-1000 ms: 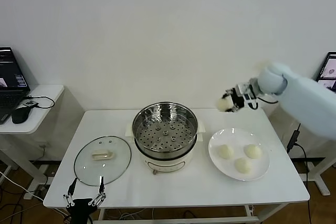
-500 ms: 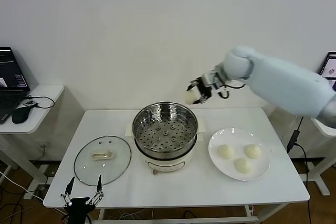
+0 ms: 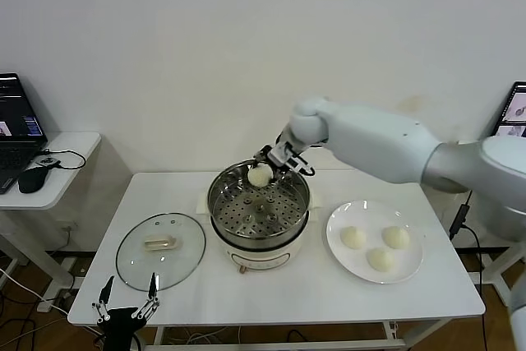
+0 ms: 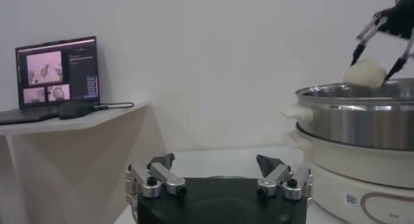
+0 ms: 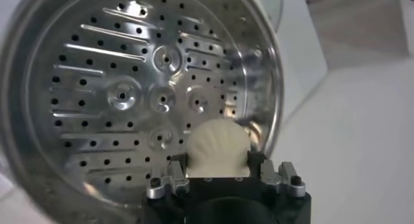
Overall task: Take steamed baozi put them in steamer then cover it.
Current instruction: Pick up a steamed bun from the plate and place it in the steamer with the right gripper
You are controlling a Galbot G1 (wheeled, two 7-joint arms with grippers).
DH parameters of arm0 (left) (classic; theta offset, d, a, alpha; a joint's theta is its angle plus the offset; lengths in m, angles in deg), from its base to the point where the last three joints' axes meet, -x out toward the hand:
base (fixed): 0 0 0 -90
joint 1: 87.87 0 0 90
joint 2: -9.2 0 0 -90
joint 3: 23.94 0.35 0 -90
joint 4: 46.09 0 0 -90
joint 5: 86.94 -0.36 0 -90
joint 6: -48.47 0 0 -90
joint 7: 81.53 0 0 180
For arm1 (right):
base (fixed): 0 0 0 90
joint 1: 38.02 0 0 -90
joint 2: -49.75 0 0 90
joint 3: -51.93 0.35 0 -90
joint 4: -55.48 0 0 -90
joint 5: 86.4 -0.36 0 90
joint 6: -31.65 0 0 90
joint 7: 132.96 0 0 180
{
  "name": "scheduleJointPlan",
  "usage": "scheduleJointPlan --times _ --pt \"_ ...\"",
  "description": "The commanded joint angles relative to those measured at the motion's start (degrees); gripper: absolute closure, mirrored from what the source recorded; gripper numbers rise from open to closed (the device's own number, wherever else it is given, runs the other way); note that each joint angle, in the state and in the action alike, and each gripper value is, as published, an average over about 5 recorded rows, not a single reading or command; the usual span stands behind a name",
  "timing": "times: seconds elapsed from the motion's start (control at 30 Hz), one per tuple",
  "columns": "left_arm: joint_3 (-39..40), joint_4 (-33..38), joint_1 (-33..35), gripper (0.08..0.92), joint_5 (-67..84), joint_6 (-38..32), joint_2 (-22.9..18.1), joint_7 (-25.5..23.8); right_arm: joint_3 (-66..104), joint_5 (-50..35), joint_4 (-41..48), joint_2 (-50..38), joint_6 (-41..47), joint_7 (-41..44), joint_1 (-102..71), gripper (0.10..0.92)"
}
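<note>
My right gripper (image 3: 265, 168) is shut on one cream-white baozi (image 3: 260, 175) and holds it just above the far rim of the steamer (image 3: 226, 207). In the right wrist view the baozi (image 5: 217, 149) sits between the jaws over the bare perforated tray (image 5: 123, 96). Three more baozi (image 3: 353, 237) (image 3: 396, 237) (image 3: 379, 260) lie on the white plate (image 3: 339, 218) to the right of the steamer. My left gripper (image 3: 128, 306) is parked open and empty held up at the table's front left edge; it shows in the left wrist view (image 4: 218, 173).
The glass lid (image 3: 160, 251) lies flat on the table to the left of the steamer. A side table with a laptop (image 3: 15, 125) and a mouse (image 3: 33, 177) stands at the far left. The steamer also shows in the left wrist view (image 4: 362, 125).
My right arm has swung left from beside the plate, carrying the baozi, and lowered it to the steamer's rim. The left arm has barely moved.
</note>
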Motion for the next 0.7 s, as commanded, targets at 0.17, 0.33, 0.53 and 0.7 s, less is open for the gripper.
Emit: scheduleJointPlan --times 0.17,0.33,0.53,0.7 --pt "0.0 0.1 0.0 0.177 0.0 0.0 0.0 0.0 -0.7 11.6 7.3 4.5 -9.0 -2.9 -2.6 0.432" --pt "0.0 0.0 -0.3 0.177 0.0 0.0 0.0 0.0 0.4 16.3 9.7 5.3 -11.2 -4.5 -3.9 0.431" --pt "0.1 -0.1 -0.4 0.177 -0.2 0.0 0.0 0.0 1.1 17.2 11.0 5.8 -12.3 -5.5 -4.5 0.400" --pt "0.2 0.3 -0.2 0.177 -0.4 0.0 -0.1 0.0 1.5 16.9 10.7 5.6 -12.6 -6.5 -4.5 0.267"
